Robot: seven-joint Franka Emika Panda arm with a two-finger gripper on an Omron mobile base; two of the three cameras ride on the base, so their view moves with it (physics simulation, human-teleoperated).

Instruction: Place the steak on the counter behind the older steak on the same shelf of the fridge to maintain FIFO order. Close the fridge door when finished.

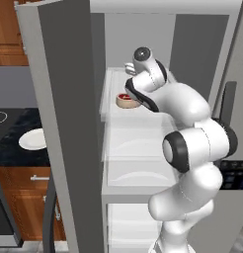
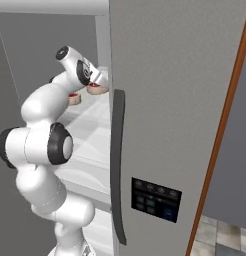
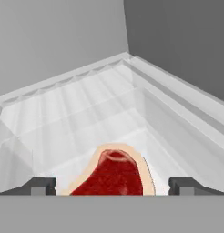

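Inside the open fridge [image 1: 138, 29], two steaks [image 1: 126, 100], red with tan rims, lie on the upper white shelf [image 1: 111, 84]. From the right base view two steaks show: one [image 2: 73, 99] half behind my arm, another [image 2: 96, 89] farther back, right under my gripper [image 2: 98, 83]. In the hand view that steak [image 3: 114, 175] lies on the shelf [image 3: 86, 113] between my fingertips [image 3: 38, 186], with gaps on both sides. The gripper [image 3: 112, 187] is open. The left fridge door [image 1: 64, 123] stands open beside my arm.
The right fridge door [image 2: 180, 100] with its dark handle [image 2: 117, 165] and control panel [image 2: 156, 199] stands close to my arm. Left of the fridge, a white plate [image 1: 32, 139] rests on the black counter [image 1: 15, 148] beside the stovetop [image 1: 1, 117].
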